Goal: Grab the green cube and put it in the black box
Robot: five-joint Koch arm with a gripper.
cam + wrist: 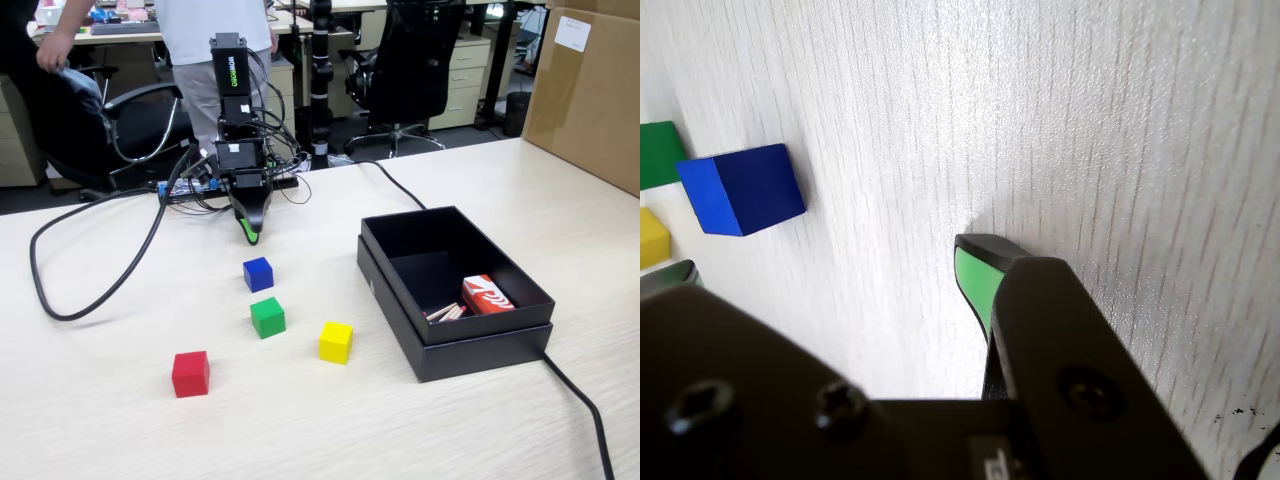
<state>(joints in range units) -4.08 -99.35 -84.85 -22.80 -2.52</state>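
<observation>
The green cube (pixel 267 317) sits on the pale table between a blue cube (pixel 258 274) behind it and a yellow cube (pixel 335 341) to its right. The black box (pixel 480 355) lies at the right in the fixed view, open on top. My gripper (pixel 250 235) points down at the table just behind the blue cube, some way from the green one. In the wrist view my gripper (pixel 823 258) is open with only bare table between its tips. There the green cube (pixel 658 152) peeks in at the left edge, past the blue cube (pixel 740 190).
A red cube (pixel 190 373) lies front left. The box holds a red-and-white packet (pixel 487 295) and some sticks (pixel 447 312). A black cable (pixel 90 300) loops on the left, another cable (pixel 580 400) runs from the box. A brown carton (pixel 590 90) stands back right.
</observation>
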